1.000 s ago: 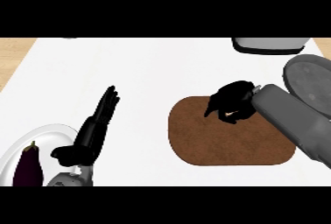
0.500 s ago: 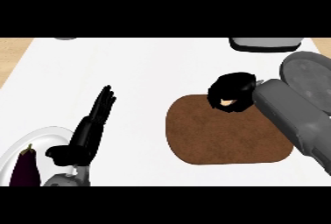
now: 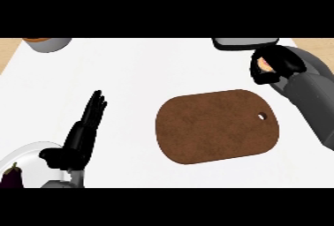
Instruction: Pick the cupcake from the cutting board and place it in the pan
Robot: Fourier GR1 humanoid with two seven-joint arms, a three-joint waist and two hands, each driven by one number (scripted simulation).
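Right hand (image 3: 277,66) fingers curled round cupcake (image 3: 265,65). Pan (image 3: 244,43) lies just ahead-left of hand; cutting board (image 3: 218,126) behind, bare. Left hand (image 3: 81,132) fingers straight, raised above desk (image 3: 150,70).

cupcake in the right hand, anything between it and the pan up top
Nothing visible does. The right hand is curled round the cupcake just below the pan at the counter's far edge, with only bare counter between them. The cutting board lies nearer, behind the path.
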